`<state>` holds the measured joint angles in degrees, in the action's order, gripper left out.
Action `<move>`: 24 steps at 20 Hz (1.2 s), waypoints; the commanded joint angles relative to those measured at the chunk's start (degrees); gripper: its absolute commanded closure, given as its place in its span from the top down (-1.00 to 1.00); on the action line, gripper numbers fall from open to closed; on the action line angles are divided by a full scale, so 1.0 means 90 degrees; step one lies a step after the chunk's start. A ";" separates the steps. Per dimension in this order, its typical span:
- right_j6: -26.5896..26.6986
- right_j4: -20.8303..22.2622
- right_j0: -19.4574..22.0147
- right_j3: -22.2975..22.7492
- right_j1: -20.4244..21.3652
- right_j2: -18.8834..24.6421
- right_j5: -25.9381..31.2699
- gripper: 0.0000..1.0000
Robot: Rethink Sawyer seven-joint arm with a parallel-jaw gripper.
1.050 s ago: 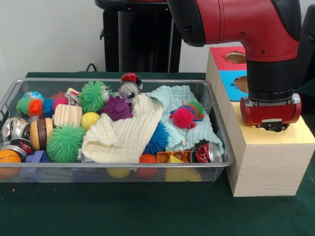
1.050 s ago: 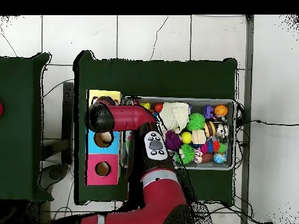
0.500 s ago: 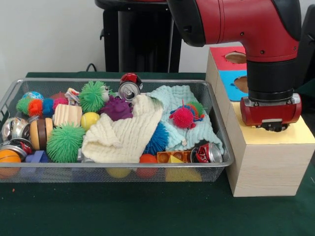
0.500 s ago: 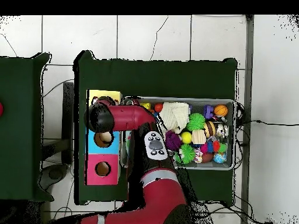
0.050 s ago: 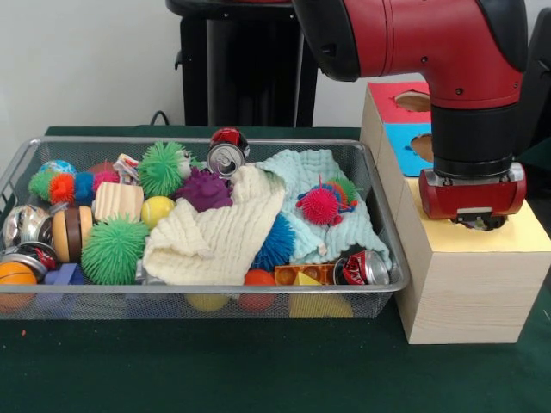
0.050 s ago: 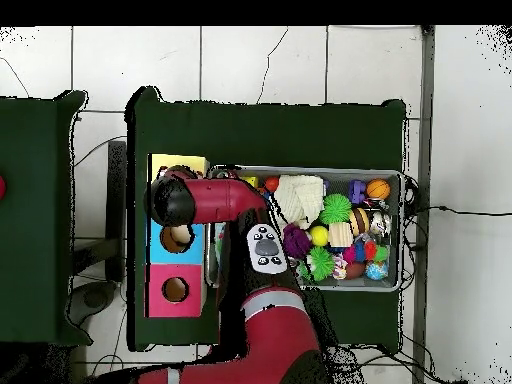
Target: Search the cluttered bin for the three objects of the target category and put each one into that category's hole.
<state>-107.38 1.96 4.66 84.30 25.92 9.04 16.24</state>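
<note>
The wire bin [image 5: 389, 225] holds mixed clutter. A red soda can [image 5: 226, 155] leans at the back and another [image 5: 365, 268] lies at the front right corner. More cans [image 5: 24, 225] lie at the left end. Green spiky balls [image 5: 114, 249], a purple one [image 5: 205, 189] and a pink one [image 5: 319, 206] lie among a cream cloth [image 5: 215, 234] and a light blue cloth [image 5: 323, 232]. My gripper [image 5: 479, 222] sits low over the yellow top [image 5: 529, 237] of the wooden box, its tip down inside the hole in that surface. In the overhead view the arm's wrist [image 6: 172, 200] covers that spot.
The wooden box stands right of the bin, with blue [image 5: 406, 138] and red [image 5: 389, 95] sections behind the yellow one, each with a hole. Balls, a wooden block [image 5: 118, 200] and small toys fill the bin's left half. Green cloth covers the table [image 5: 258, 361].
</note>
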 commanded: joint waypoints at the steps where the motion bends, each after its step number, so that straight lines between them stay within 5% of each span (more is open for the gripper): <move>1: -0.0072 0.0481 0.0215 0.0093 -0.1476 0.0262 0.0008 1.00; 20: -0.0114 0.0440 0.0080 -0.0044 -0.1363 0.0114 0.0357 1.00; 21: -0.0117 0.0457 0.0092 -0.0030 -0.1360 0.0129 0.0290 -1.00; 24: -0.0068 0.0533 0.0198 0.0047 -0.1350 0.0262 0.0022 -1.00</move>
<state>-107.39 1.96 4.50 83.30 25.62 9.14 17.81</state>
